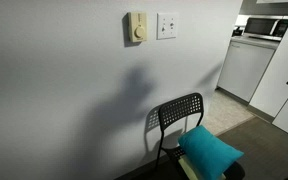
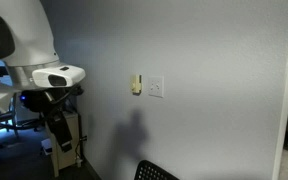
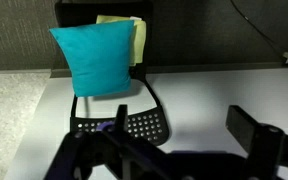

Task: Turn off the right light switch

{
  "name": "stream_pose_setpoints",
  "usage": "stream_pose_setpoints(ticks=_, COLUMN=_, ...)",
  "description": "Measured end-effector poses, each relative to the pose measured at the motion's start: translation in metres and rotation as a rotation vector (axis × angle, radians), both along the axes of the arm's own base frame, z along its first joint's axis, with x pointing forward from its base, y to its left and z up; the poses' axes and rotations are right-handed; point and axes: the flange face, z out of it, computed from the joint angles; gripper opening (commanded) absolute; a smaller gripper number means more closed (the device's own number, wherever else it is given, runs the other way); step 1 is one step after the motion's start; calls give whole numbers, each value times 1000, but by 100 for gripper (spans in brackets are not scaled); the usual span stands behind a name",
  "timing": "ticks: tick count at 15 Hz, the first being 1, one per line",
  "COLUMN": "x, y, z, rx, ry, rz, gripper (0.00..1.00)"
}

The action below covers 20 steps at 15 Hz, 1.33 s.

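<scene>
Hand: in the wrist view we see its two dark fingers spread wide, with nothing between them and touching nothing.

Count: one right light switch, one beige dial unit, one black chair, one teal cushion on the chair.

In both exterior views the switch sits high on the wall, just right of the dial unit. Its plate is square, so it has no long axis. It lies flat to the wall and faces the room. We cannot tell the rocker positions.
</scene>
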Motion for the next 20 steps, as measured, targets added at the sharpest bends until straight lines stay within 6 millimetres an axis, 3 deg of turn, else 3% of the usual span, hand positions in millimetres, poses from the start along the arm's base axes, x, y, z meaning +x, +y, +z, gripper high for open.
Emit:
stream_pose_setpoints(ticks=2, x=-1, y=0, z=-6, rx=-2, ry=13, rz=0, gripper=100)
stream_pose_setpoints(ticks=9, x=15, y=-1, z=12, rx=-74, ry=-35, rz=91, gripper=100)
stream_pose_setpoints(ticks=20, x=114, y=0, z=36, rx=-331, ry=-95, rz=410, gripper=100)
